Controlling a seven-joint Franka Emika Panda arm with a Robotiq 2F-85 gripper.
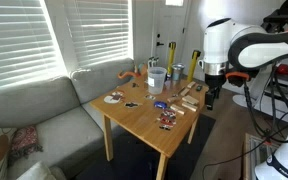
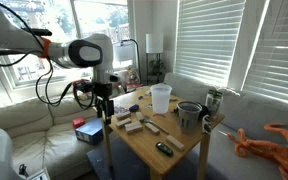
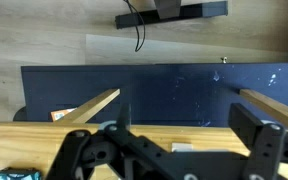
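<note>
Blocks (image 2: 125, 121) lie at the wooden table (image 1: 142, 112) edge — gripper (image 2: 105, 112) hangs just beside, jaws spread wide, empty; couch (image 1: 39, 108), blinds (image 1: 84, 35) behind.

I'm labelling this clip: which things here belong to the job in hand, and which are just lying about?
Likely part of the job: wooden blocks, nearest the open jaws at the table edge.

Lying about: white cup, dark pot, can, octopus toy, plate.
</note>
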